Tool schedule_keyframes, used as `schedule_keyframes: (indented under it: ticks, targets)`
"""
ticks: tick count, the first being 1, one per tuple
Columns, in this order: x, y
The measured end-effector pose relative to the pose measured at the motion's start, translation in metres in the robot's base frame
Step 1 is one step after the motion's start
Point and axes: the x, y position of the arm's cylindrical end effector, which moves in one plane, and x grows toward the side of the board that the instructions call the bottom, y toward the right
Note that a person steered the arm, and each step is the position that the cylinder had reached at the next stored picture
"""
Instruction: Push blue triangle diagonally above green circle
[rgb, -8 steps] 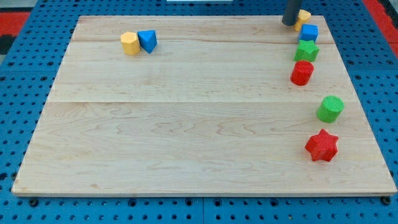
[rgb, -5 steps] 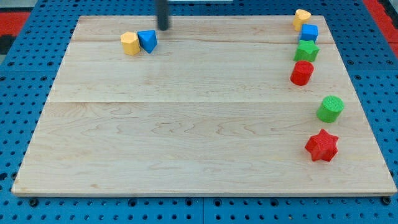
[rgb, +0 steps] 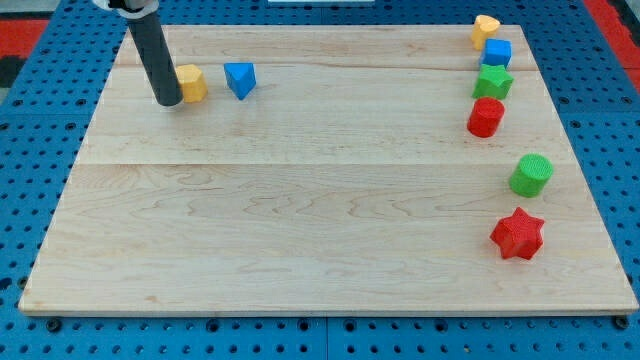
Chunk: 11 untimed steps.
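Observation:
The blue triangle (rgb: 239, 78) lies on the wooden board near the view's top left. The green circle (rgb: 531, 175) stands far off at the view's right, below the middle. My tip (rgb: 167, 101) rests on the board at the view's left, touching the left side of a yellow block (rgb: 190, 83). That yellow block lies between my tip and the blue triangle, with a small gap to the triangle.
A column of blocks runs down the view's right edge: a yellow one (rgb: 486, 27), a blue cube (rgb: 496, 51), a green star (rgb: 492, 81), a red cylinder (rgb: 486, 117). A red star (rgb: 518, 235) lies below the green circle. The board's top edge (rgb: 320, 27) is close.
My tip swept from the view's top right across the top to the left of the yellow block. The yellow block has shifted left and down; the blue triangle has shifted slightly down.

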Motion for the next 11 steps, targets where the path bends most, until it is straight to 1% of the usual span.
schedule_keyframes:
  ticks: [3,5,6,9,10,11]
  targets:
    - [-0.038,0.045]
    - [-0.018,0.170]
    - [-0.017,0.208]
    - [-0.021,0.233]
    - [-0.021,0.233]
    - [-0.012,0.233]
